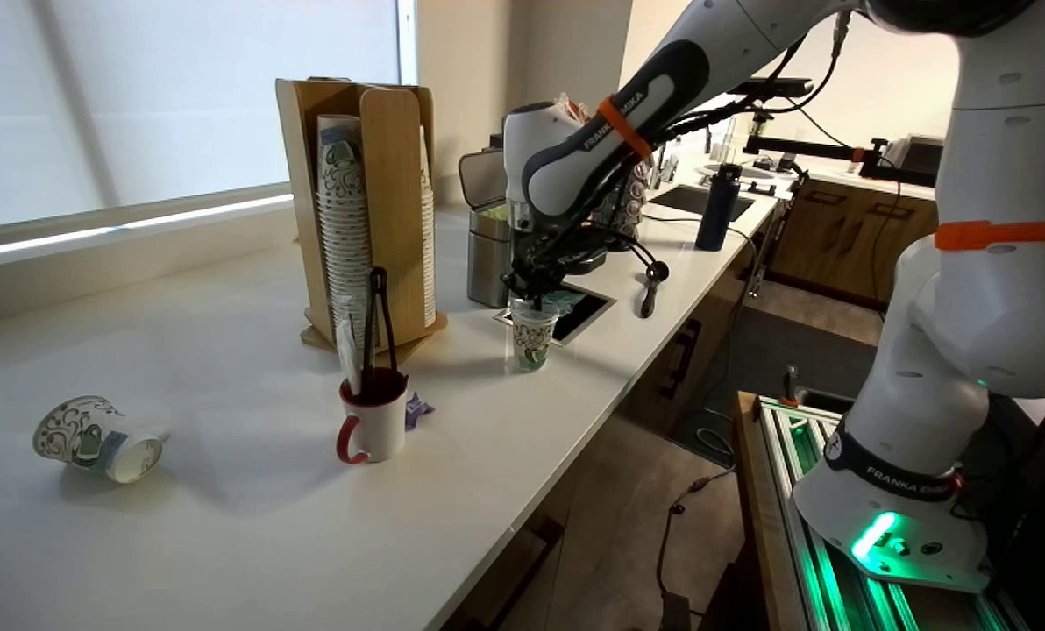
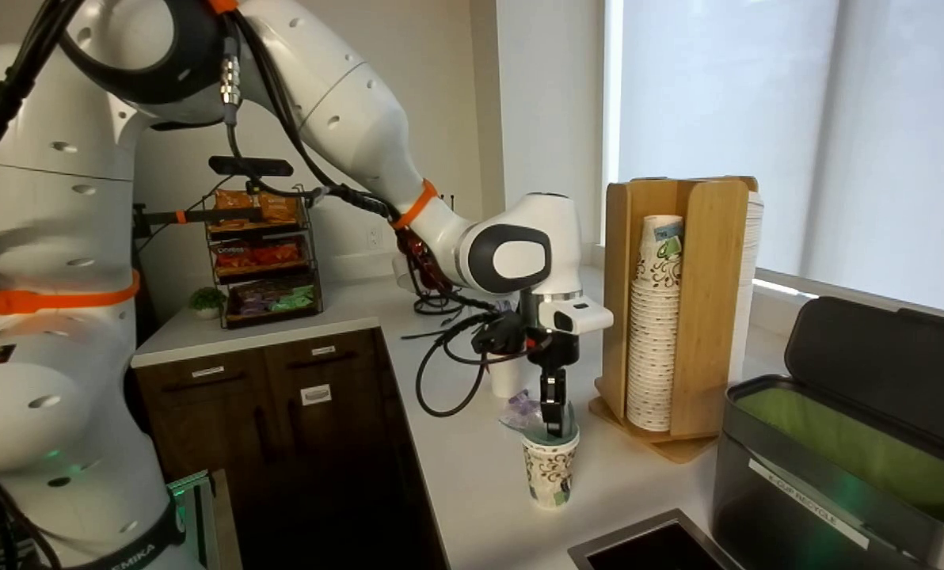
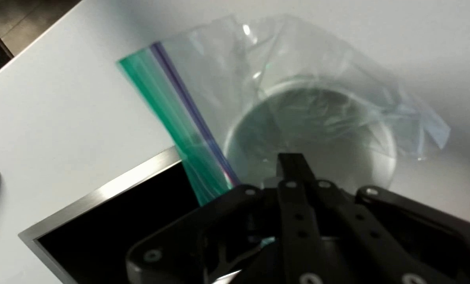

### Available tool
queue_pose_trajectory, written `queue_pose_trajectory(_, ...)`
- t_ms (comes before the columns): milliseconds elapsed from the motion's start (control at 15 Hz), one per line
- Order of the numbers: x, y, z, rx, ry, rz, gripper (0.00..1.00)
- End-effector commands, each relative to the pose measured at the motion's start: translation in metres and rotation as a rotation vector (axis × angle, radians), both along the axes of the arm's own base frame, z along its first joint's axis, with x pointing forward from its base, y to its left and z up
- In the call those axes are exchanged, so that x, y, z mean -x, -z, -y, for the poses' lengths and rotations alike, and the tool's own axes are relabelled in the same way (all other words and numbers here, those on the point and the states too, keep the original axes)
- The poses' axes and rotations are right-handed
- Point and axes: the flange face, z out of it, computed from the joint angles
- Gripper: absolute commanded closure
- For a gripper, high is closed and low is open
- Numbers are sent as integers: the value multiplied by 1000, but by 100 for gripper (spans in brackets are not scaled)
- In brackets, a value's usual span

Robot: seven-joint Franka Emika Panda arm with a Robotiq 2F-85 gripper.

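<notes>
Over the upright cup (image 2: 550, 475), a clear bag (image 3: 266, 79) spreads sideways.

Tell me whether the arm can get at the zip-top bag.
Likely yes: the fingers are right at the zip-top bag, at the mouth of the patterned paper cup, and nothing visible blocks them.

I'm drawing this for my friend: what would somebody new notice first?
Probably the white Franka arm stretched over the counter, its gripper at the mouth of a patterned paper cup. In the wrist view, a green-edged zip-top bag drapes over that cup's rim. A tipped-over paper cup lies far left in an exterior view.
</notes>
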Motion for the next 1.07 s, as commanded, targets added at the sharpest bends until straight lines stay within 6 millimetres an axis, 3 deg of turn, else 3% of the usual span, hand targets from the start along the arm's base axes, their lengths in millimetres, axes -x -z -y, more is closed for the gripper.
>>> queue_pose_trajectory(0, 10, -10, 2, -17, 2, -4, 100)
queue_pose_trajectory(133, 11, -14, 4, -21, 2, 1, 73)
queue_pose_trajectory(600, 14, -26, 8, -28, -9, 19, 22)
queue_pose_trajectory(800, 14, -34, 8, -28, -16, 35, 13)
queue_pose_trajectory(1000, 15, -46, 8, -28, -24, 62, 19)
